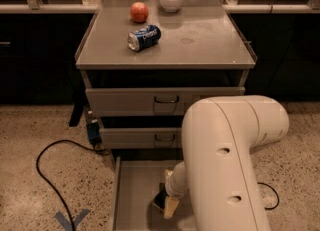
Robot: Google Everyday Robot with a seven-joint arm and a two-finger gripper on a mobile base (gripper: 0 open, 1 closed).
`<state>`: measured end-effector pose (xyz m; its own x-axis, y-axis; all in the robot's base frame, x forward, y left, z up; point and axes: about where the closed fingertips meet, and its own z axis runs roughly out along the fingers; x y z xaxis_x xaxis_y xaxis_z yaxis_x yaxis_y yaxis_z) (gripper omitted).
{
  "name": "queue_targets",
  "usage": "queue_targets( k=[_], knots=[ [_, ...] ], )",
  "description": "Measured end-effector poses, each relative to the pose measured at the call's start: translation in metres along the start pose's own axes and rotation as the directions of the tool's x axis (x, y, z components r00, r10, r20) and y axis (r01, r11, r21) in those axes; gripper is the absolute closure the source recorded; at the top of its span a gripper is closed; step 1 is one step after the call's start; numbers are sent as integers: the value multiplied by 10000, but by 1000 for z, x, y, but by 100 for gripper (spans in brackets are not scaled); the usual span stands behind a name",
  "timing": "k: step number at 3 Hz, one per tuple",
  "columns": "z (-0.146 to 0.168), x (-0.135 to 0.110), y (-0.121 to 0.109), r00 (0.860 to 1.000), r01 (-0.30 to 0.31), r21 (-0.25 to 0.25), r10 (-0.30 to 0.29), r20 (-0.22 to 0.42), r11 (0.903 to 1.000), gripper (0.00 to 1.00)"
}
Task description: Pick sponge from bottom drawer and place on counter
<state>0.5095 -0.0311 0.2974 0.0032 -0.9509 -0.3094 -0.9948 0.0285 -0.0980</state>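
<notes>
The gripper (168,204) was seen in the bottom drawer (131,190), at the sponge (160,200); its hold could not be judged. Lettering on the blue can (144,37) was illegible.

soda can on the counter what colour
The soda can is blue, per the camera view; the gripper is down in the bottom drawer.

Dark sponge (160,200) (beside hand (169,206)) in bottom drawer (132,187).

Looks like a test kitchen: metal drawer cabinet (125,102), speckled floor (45,125), loose cable (42,172), long worktop (40,8); gripper (167,206) sits in the bottom drawer (132,190).
</notes>
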Motion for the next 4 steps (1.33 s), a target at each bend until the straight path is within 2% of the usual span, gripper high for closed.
queue_targets(
  k=[1, 2, 3, 4],
  knots=[
    [16, 0, 2, 9990, -85, -312, 99, 430, 9995, 0],
    [55, -6, 32, 9808, -860, -1489, 1099, 1610, 9851, 0],
    [76, -4, 50, 9471, -1332, -2213, 1899, 2587, 9661, 0],
    [77, -1, 50, 9475, -1313, -2212, 1879, 2586, 9663, 0]
  ],
)
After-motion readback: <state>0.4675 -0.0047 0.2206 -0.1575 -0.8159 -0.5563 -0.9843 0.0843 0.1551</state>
